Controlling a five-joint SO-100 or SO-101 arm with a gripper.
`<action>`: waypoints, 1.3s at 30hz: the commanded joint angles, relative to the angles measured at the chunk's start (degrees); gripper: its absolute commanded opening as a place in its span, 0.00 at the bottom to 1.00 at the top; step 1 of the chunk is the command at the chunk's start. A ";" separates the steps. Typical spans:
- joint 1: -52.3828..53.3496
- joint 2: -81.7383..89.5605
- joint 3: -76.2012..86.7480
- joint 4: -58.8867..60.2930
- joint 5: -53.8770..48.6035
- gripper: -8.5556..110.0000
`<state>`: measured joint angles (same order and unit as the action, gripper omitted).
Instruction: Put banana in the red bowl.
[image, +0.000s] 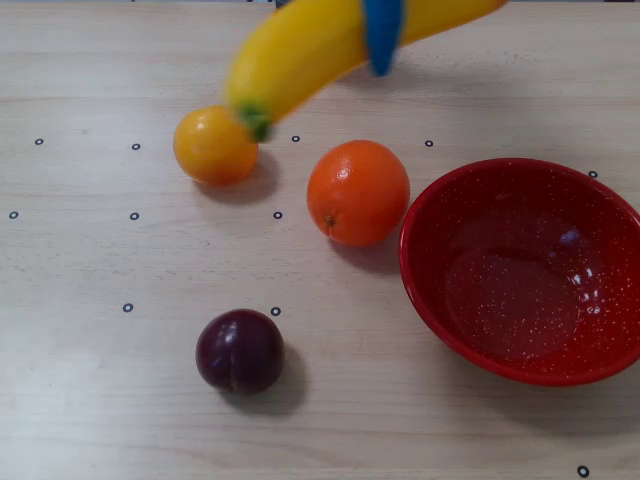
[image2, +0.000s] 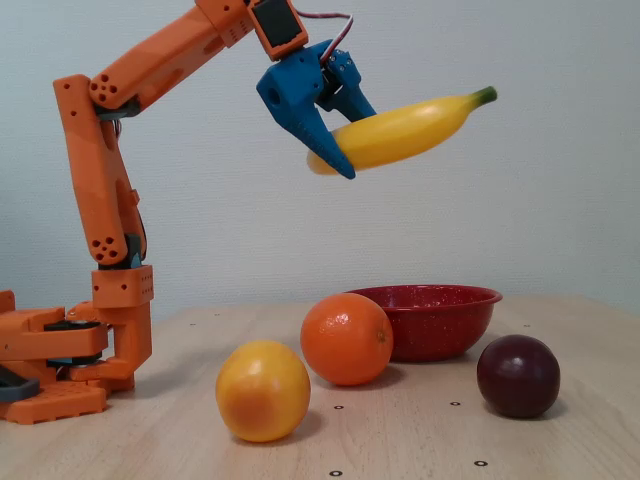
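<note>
My blue gripper (image2: 345, 150) is shut on the yellow banana (image2: 415, 128) and holds it high in the air, green stem end up and to the right in the fixed view. In the overhead view the banana (image: 300, 50) hangs blurred at the top, its green stem over the yellow-orange fruit, with a blue finger (image: 383, 35) across it. The red speckled bowl (image: 470, 190) sits empty on the table at the right. In the fixed view the bowl (image2: 430, 330) stands below the banana, behind the orange.
A round yellow-orange fruit (image: 214, 146), an orange (image: 358, 192) and a dark purple plum (image: 240, 350) lie on the wooden table left of the bowl. The orange arm's base (image2: 60, 360) stands at the left in the fixed view.
</note>
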<state>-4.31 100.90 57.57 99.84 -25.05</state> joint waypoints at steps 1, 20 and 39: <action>-2.81 0.88 -6.59 0.09 1.49 0.07; -18.54 -13.18 -8.00 0.79 1.76 0.07; -23.29 -27.42 -14.15 -2.29 1.58 0.07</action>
<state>-26.37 70.58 49.66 99.40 -23.47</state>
